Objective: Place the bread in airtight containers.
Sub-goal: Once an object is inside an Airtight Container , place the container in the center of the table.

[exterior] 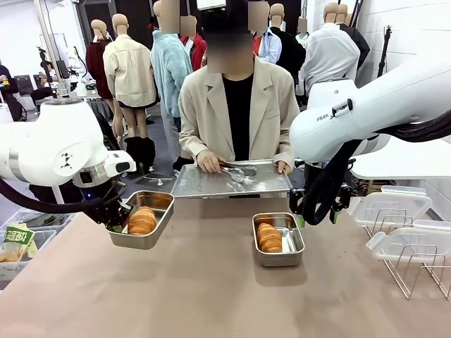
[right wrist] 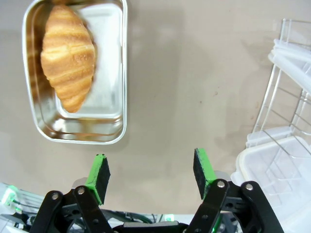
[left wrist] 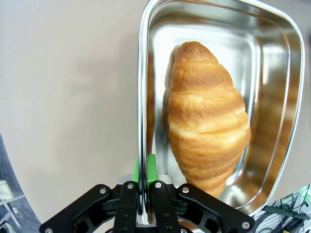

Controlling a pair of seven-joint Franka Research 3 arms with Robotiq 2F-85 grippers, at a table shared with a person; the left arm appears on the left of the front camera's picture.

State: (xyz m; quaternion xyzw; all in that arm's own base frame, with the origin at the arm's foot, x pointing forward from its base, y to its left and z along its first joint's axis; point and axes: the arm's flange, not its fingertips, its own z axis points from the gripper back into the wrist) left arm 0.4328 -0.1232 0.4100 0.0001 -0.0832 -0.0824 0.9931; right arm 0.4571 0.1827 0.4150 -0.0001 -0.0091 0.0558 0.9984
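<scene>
Two steel airtight containers stand on the brown table, each with one golden bread roll inside. My left gripper (exterior: 113, 222) is shut on the rim of the left container (exterior: 161, 202), which holds a roll (exterior: 142, 220). In the left wrist view my gripper (left wrist: 144, 180) pinches that container's rim (left wrist: 142, 97) beside the bread (left wrist: 206, 126). The right container (exterior: 294, 241) holds another roll (exterior: 269, 237). My right gripper (exterior: 317, 209) hangs open just right of it, holding nothing. Seen from the right wrist, the gripper (right wrist: 150, 172) stands open below the container (right wrist: 108, 97) and its bread (right wrist: 68, 56).
Across the table a person rests both hands on a large perforated metal tray (exterior: 204, 184) and holds tongs (exterior: 238, 171). Clear plastic lids (exterior: 391, 208) lie on wire racks (exterior: 416, 271) at the right, lids (right wrist: 279, 167) close to my right gripper. Packaged goods (exterior: 17, 243) sit at far left.
</scene>
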